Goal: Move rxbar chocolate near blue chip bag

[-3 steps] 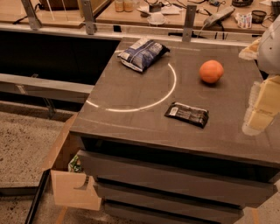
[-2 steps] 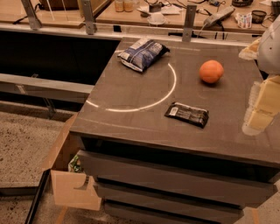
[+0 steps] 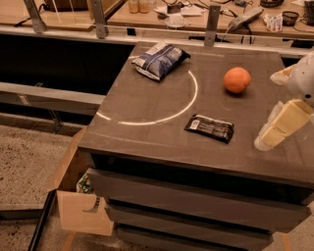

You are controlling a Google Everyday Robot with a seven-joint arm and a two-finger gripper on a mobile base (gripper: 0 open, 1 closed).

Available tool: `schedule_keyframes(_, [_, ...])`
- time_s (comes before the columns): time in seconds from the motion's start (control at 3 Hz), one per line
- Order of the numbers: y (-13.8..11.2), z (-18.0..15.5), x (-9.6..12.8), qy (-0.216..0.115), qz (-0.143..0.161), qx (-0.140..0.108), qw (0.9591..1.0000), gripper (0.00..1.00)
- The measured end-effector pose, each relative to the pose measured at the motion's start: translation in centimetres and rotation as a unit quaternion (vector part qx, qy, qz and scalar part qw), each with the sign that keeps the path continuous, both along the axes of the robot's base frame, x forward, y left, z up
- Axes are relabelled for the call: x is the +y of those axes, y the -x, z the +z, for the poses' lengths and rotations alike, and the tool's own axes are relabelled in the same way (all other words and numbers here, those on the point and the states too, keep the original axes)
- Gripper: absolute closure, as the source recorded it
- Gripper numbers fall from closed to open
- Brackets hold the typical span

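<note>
The rxbar chocolate [image 3: 210,128], a flat black wrapper with a white label patch at its left end, lies on the dark tabletop [image 3: 147,103] near the front middle. The blue chip bag [image 3: 160,60], puffy and crinkled, lies at the table's far left corner. My gripper [image 3: 279,127] is at the right edge of the view, cream-coloured, hanging above the table's right side, to the right of the bar and apart from it.
An orange [image 3: 237,80] sits at the back right of the table. A white arc is drawn on the tabletop [image 3: 167,115]. A cardboard box [image 3: 81,208] stands on the floor at the lower left. A cluttered wooden bench [image 3: 196,12] runs behind.
</note>
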State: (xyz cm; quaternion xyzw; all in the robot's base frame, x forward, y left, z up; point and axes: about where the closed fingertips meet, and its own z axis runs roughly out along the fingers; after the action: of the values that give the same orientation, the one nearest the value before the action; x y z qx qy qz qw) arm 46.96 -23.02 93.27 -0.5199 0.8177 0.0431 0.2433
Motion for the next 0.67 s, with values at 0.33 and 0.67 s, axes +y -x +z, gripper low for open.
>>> schedule_keyframes(0.33, [-1.6, -2.1, 0.3, -0.047, -0.012, -0.018, 0.9987, 0.0])
schedule_keyframes(0.67, [-3.2, -5.0, 1.4, -0.088, 0.002, -0.027, 0.9958, 0.0])
